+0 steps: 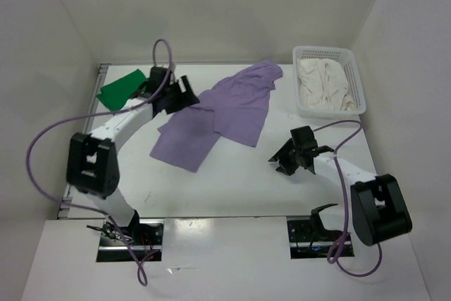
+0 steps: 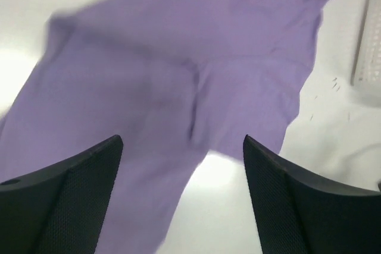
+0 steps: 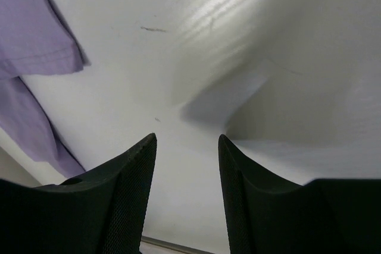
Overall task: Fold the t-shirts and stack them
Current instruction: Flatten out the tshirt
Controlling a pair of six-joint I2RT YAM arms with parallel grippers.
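A lavender t-shirt lies spread and rumpled across the middle of the table, also filling the left wrist view and showing at the left edge of the right wrist view. A green t-shirt lies folded at the far left. A cream-white t-shirt is bunched in the basket. My left gripper hovers open over the lavender shirt's left edge, its jaws wide with nothing between them. My right gripper stands open above bare table, right of the lavender shirt, jaws empty.
A white perforated basket stands at the far right corner. White walls enclose the table on three sides. Purple cables loop from both arms; the left one arcs over the far left of the table near the green shirt.
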